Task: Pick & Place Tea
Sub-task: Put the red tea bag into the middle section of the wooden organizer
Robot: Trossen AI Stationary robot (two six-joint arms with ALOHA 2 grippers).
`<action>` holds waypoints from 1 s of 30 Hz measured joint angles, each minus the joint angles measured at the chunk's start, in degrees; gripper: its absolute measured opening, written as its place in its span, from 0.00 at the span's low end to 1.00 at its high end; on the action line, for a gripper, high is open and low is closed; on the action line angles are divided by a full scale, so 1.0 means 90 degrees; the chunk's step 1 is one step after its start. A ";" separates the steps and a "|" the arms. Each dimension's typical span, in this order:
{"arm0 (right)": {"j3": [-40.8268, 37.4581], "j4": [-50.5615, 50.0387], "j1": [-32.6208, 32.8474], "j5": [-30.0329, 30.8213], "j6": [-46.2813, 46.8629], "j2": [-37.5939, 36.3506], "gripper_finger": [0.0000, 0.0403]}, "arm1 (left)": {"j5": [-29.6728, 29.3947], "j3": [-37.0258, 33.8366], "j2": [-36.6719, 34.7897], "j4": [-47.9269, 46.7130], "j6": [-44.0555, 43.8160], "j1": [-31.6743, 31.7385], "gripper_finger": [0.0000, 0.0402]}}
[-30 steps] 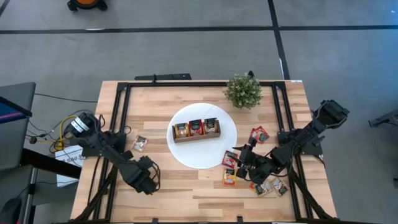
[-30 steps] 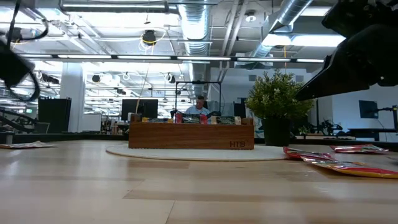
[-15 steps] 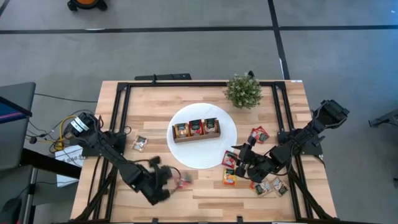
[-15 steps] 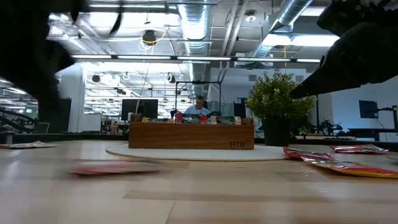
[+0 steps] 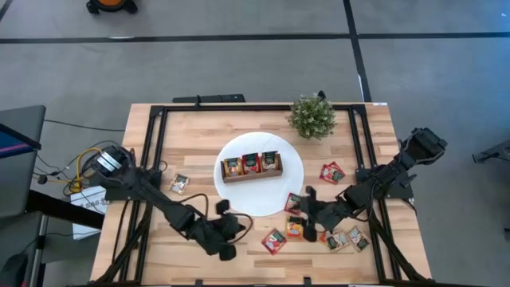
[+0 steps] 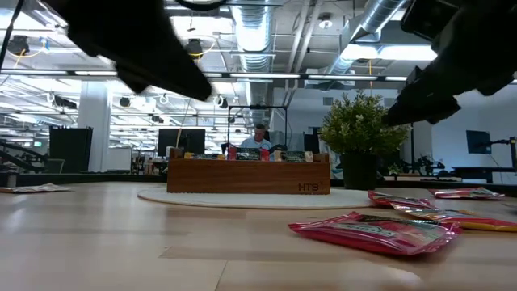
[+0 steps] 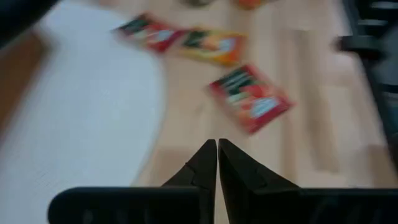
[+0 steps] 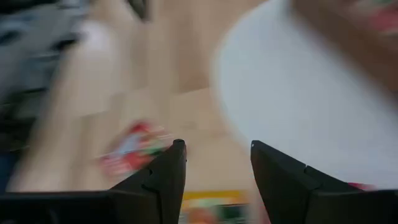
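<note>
while the left end effector point(image 7: 217, 163) is closed, a red tea sachet point(image 5: 273, 240) lies nearby.

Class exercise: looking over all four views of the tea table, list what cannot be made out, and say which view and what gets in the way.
- Printing on the red sachet: left wrist view, motion blur.
- Box compartment contents: high view, too small to read; low view, front wall hides them.
- Right pincer: low view, cut off by the top edge.
- Sachets beside the right arm: high view, partly hidden by it.
- Left pincer: high view, fingers too small and dark to see.
</note>
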 joint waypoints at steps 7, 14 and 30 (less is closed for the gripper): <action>0.0088 0.0294 -0.0440 -0.1857 0.0906 0.0447 0.42 | 0.1760 -0.0005 0.0924 0.1661 0.1278 0.0478 0.02; 0.1130 -0.0078 -0.0461 -0.2650 0.1167 0.1741 0.42 | 0.2806 0.0002 0.1615 0.2829 0.1440 0.0854 0.02; 0.1844 -0.0546 -0.0620 -0.2836 0.1496 0.2562 0.36 | 0.2715 0.0018 0.2242 0.3266 0.1208 0.1046 0.02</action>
